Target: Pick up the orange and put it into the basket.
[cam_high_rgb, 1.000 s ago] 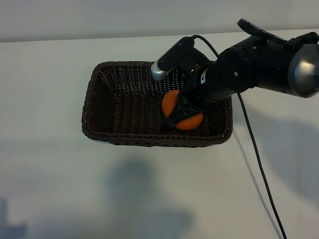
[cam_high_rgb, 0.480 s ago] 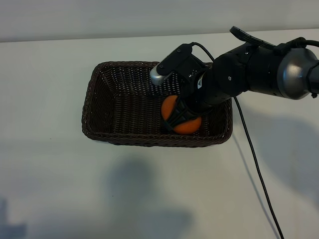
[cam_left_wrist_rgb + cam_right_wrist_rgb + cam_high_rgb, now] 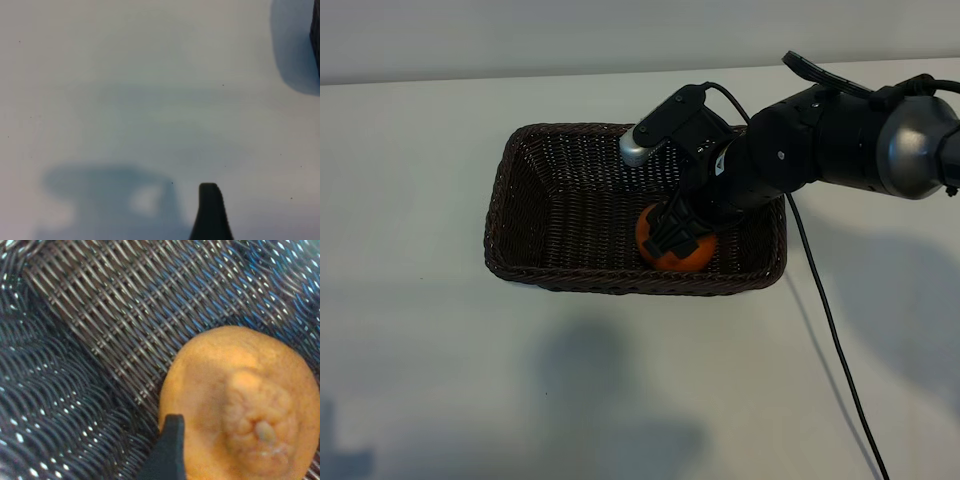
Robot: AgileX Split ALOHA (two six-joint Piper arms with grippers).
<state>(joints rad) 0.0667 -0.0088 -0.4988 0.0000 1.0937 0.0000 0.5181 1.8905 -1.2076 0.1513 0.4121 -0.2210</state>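
Note:
The orange (image 3: 676, 245) lies on the floor of the dark brown wicker basket (image 3: 510, 200), near its right end. My right gripper (image 3: 677, 230) reaches down into the basket and stands open right over the fruit. In the right wrist view the orange (image 3: 240, 405) rests on the weave (image 3: 100, 315) with its puckered stem end facing the camera. One black fingertip (image 3: 170, 440) stands beside it and the other lies outside the frame. In the left wrist view, a single fingertip (image 3: 210, 207) of my left gripper shows over bare white table, with nothing held. The left arm is out of the exterior view.
The basket sits mid-table on a white surface (image 3: 620, 400). A black cable (image 3: 830, 320) trails from the right arm toward the front right. A dark edge (image 3: 316, 35) shows at the side of the left wrist view. The left half of the basket holds nothing.
The right gripper's fingers have spread apart and released the orange, which has settled slightly lower and to the left on the basket floor. The left gripper has not moved.

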